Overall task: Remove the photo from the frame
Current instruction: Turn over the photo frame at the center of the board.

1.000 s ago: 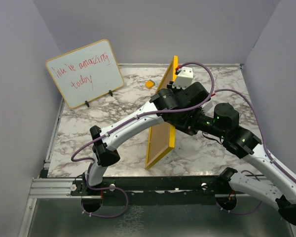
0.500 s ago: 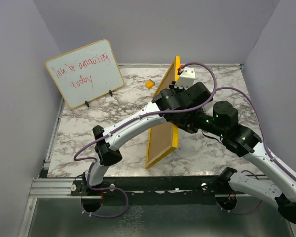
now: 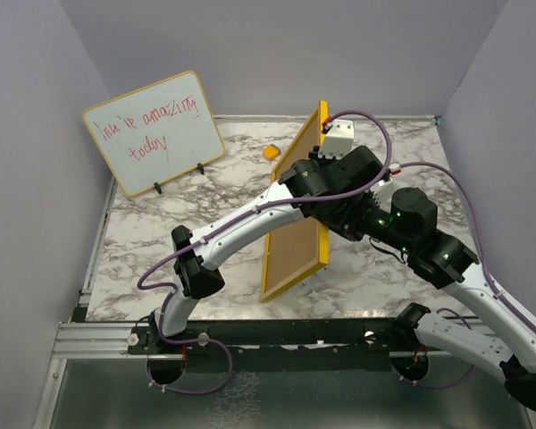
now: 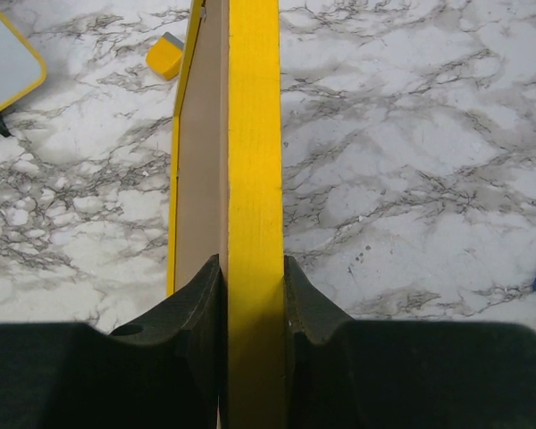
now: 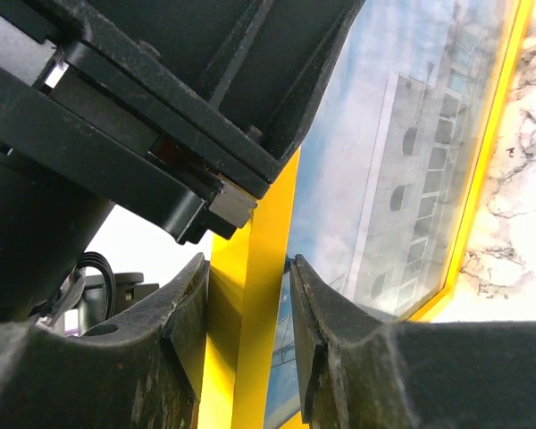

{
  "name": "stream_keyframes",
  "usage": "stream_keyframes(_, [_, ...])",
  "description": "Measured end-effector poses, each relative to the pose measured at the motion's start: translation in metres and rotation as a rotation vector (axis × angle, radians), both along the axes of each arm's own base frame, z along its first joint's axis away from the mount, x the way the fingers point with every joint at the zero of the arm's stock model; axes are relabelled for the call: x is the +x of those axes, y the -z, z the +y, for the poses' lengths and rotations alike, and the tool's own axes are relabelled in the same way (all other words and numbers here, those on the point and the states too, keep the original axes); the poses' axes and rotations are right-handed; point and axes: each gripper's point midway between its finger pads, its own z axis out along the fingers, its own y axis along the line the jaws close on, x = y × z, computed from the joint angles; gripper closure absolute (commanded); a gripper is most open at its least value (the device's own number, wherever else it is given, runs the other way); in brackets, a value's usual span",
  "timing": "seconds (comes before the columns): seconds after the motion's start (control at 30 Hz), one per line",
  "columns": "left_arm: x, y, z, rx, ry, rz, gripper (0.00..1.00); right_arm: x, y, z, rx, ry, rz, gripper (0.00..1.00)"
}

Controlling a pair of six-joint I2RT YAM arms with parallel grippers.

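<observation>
On the marble table (image 3: 179,206), about midway across it, the frame (image 3: 295,250) stands on one edge, nearly upright, its brown cork-like back turned towards the left arm's side and its thin yellow border showing all round. Above the frame, the left arm reaches across from the cork side, and the left gripper (image 4: 253,268) comes down over the frame's upper edge. Its dark fingers (image 4: 201,304) are clamped on the frame, one pad flat against the cork side and the other against the opposite face, with the yellow edge running straight out between them. Behind the frame, on its glazed side, the right arm comes in low, and the right gripper (image 5: 248,268) straddles a yellow edge close under the left arm's black wrist housing. One of its fingers (image 5: 183,331) lies against the yellow. The other sits just beside the glass, and whether it presses there cannot be told, so the grip on that side is uncertain. Inside the frame, seen through the glass from the right wrist, the photo (image 5: 384,179) is in place, showing a white multi-storey building against blue sky with cloud. Beyond the frame's far end, on the cork side, a small orange block (image 3: 271,152) lies on the marble near the frame but apart from it. Well away from the frame on that same side, a whiteboard (image 3: 152,134) with red handwriting leans on its little feet against the back corner.
</observation>
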Motion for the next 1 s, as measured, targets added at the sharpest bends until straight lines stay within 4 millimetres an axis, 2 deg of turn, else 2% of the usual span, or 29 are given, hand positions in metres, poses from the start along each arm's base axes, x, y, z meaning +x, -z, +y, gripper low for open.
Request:
stream_keyframes(0.3, [0.011,0.004,-0.006,-0.034,0.009,0.012,0.88,0.011,0.002,-0.006,-0.024,0.062,-0.016,0.77])
stream_keyframes(0.47, [0.014,0.007,-0.011,-0.055,0.021,0.019,0.88,0.015,0.005,-0.010,-0.028,0.096,-0.022,0.78])
stream_keyframes(0.57, [0.014,0.008,-0.014,-0.059,0.033,0.024,0.87,0.016,0.006,-0.012,-0.031,0.105,-0.022,0.85])
stream_keyframes(0.6, [0.014,0.009,-0.015,-0.059,0.038,0.026,0.85,0.016,0.006,-0.012,-0.033,0.106,-0.021,0.89])
stream_keyframes(0.67, [0.015,0.009,-0.016,-0.062,0.042,0.029,0.73,0.016,0.007,-0.013,-0.036,0.110,-0.021,0.94])
stream_keyframes(0.83, [0.015,0.012,-0.019,-0.070,0.061,0.044,0.62,0.017,0.009,-0.015,-0.046,0.118,-0.019,0.99])
stream_keyframes(1.0, [0.019,0.016,-0.027,-0.128,0.081,0.079,0.51,0.013,0.017,-0.022,-0.074,0.130,-0.004,0.99])
